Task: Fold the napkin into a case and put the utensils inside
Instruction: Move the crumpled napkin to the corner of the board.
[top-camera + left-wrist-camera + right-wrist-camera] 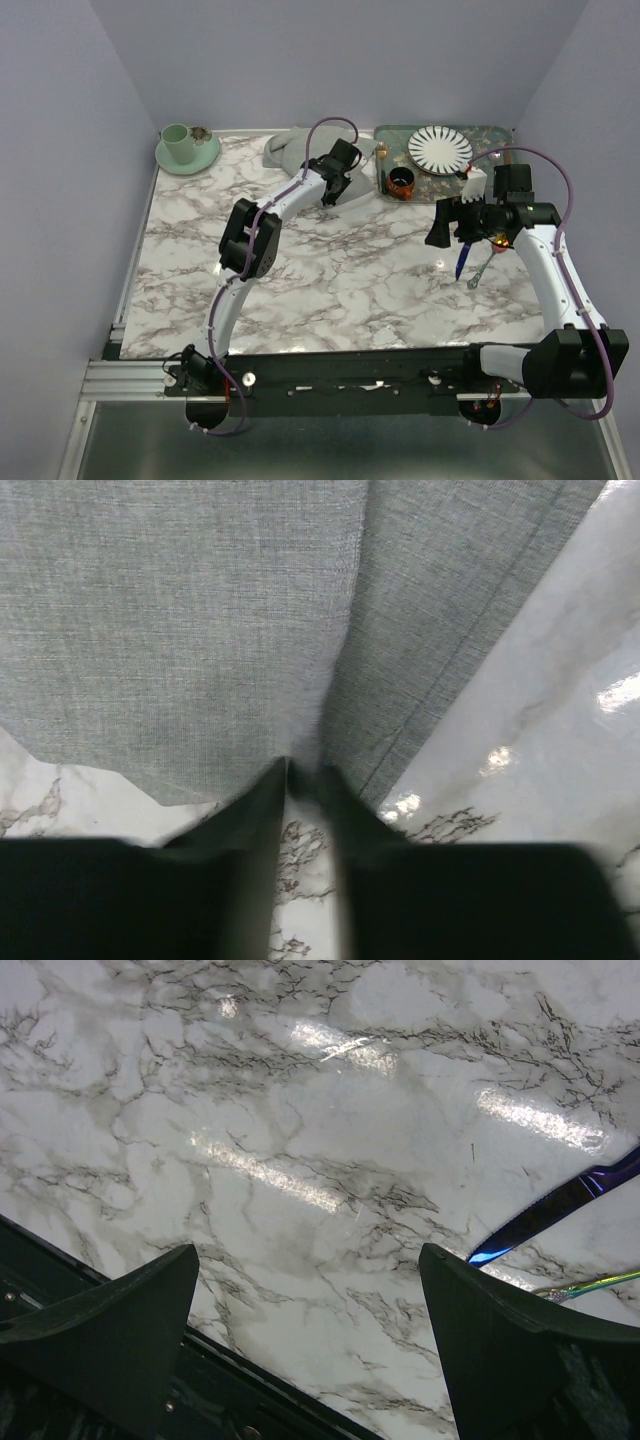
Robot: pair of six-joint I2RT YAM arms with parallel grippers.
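Left gripper [303, 772] pinches grey cloth napkin [200, 630]. Right gripper [308, 1255] spread, slim blue-handled utensil [560, 1203] at its right. Green patterned tray [392, 137] beyond holds striped plate [440, 148].

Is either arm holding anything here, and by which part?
The left gripper pinches the napkin at its edge, cloth bunched between the fingers. The right gripper is open and holds nothing.

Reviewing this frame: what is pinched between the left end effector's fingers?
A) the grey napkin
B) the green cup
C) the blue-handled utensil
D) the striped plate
A: in the left wrist view the left end effector has its fingertips nearly together on the edge of the grey napkin, and nothing else lies between them.
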